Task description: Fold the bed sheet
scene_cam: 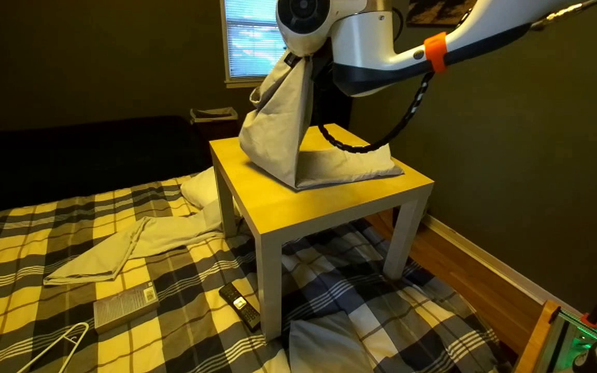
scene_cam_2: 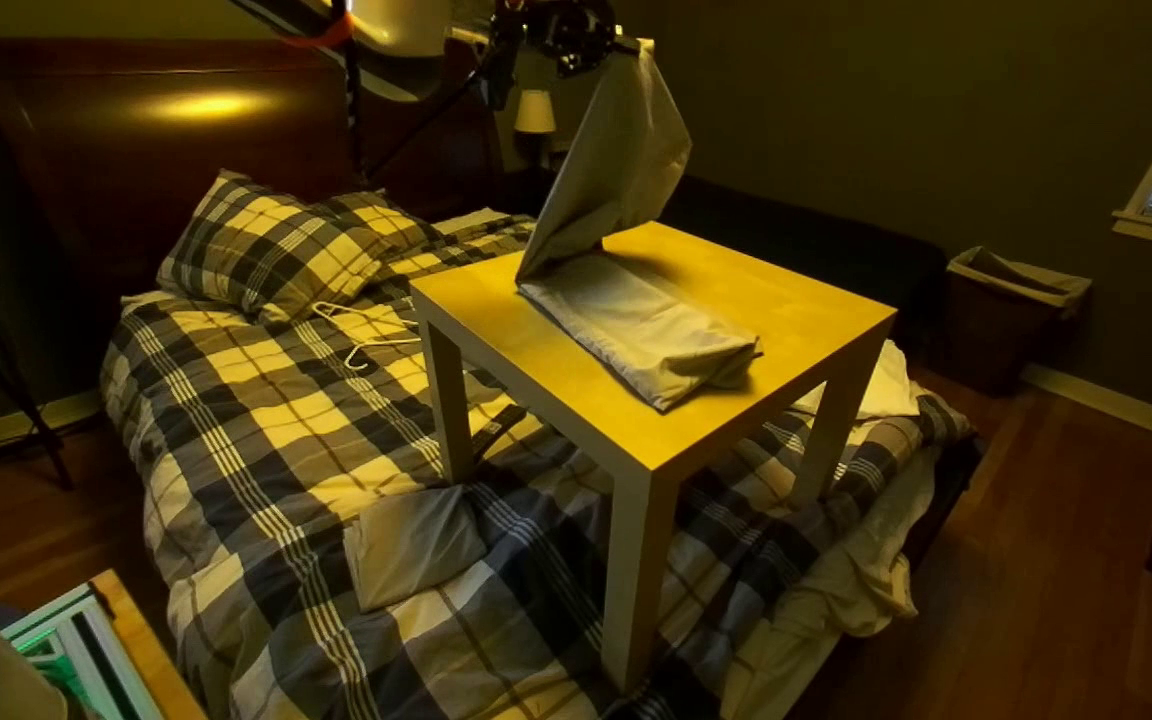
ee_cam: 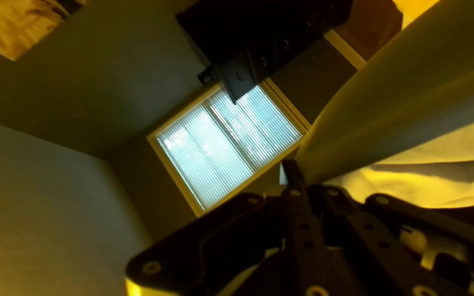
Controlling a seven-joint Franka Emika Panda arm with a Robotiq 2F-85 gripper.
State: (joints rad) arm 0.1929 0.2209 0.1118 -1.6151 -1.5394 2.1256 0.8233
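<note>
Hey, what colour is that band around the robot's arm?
Bright orange; the band shows best in an exterior view.

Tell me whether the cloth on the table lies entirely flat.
No, in an exterior view part of the cloth slants up above the table.

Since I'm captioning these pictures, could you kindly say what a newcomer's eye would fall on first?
Probably the pale sheet, one end aloft in the jaws, the other lying on the table. Next, perhaps, that table, standing on the plaid bed. The bright window stands out mid-picture in the wrist view.
</note>
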